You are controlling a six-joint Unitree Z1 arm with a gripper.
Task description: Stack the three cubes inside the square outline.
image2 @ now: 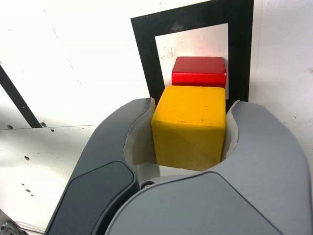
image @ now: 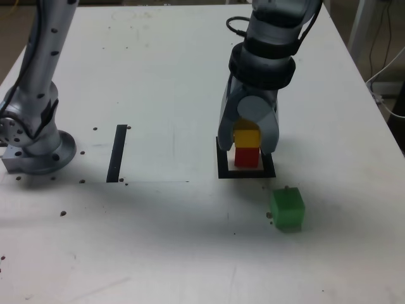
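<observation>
The fingers point(image2: 188, 129) are clamped on the yellow cube point(image2: 190, 125), one on each side of it. The red cube point(image: 247, 157) sits directly below them, inside the square outline point(image: 245, 172) on the white bench point(image: 158, 76). In the exterior view the yellow cube seems to rest on the red one or just above it; contact cannot be told. The step in hand is placing the second cube. Next, the fingers should release it squarely, then go for the green cube point(image: 288, 208), which lies apart from them, outside the outline.
</observation>
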